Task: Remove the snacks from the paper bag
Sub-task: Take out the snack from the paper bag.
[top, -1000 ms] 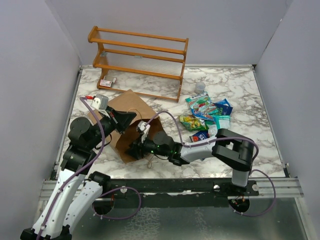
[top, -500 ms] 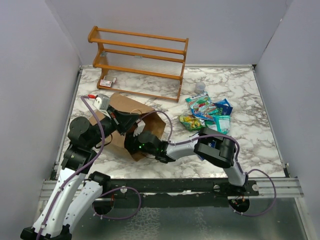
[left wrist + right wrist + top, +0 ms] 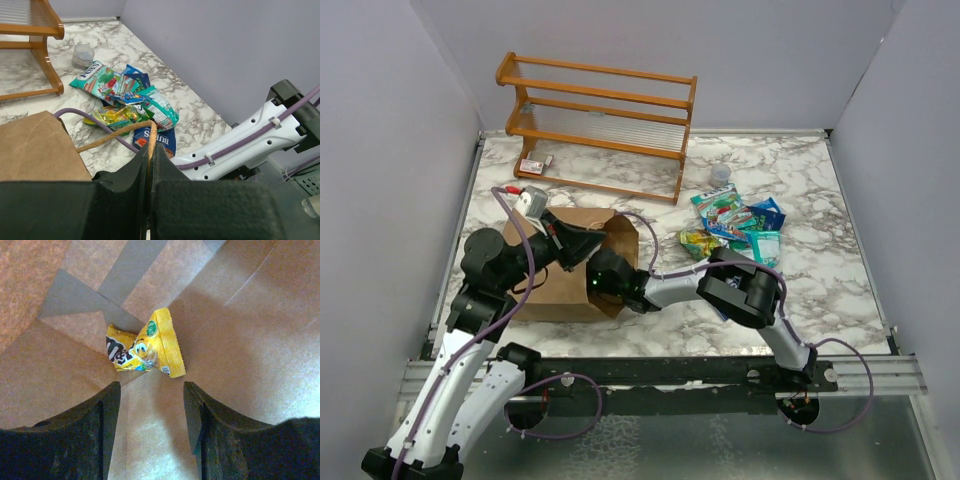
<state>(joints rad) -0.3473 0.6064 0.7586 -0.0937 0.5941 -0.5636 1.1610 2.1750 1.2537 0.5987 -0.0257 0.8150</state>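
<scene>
The brown paper bag (image 3: 565, 270) lies on its side at the table's left, mouth facing right. My left gripper (image 3: 575, 243) is shut on the bag's twisted paper handle (image 3: 145, 131) at the mouth's upper edge. My right gripper (image 3: 151, 405) is inside the bag, hidden from above; its arm (image 3: 665, 290) enters the mouth. It is open and empty. A yellow candy packet (image 3: 145, 347) lies on the bag's inner wall just ahead of the fingertips. Several snacks (image 3: 735, 225) lie in a pile at the right, also in the left wrist view (image 3: 125, 102), with a dark blue pouch (image 3: 157, 137).
A wooden rack (image 3: 600, 120) stands at the back. A small red-and-white packet (image 3: 532, 165) lies under its left end. A small clear cup (image 3: 720, 175) stands by the rack's right foot, also in the left wrist view (image 3: 82, 55). The purple cable (image 3: 95, 127) crosses near the bag.
My right gripper has pushed deeper into the bag and out of sight from above. My left gripper has kept hold of the handle, and the bag now stands taller with its mouth held open.
</scene>
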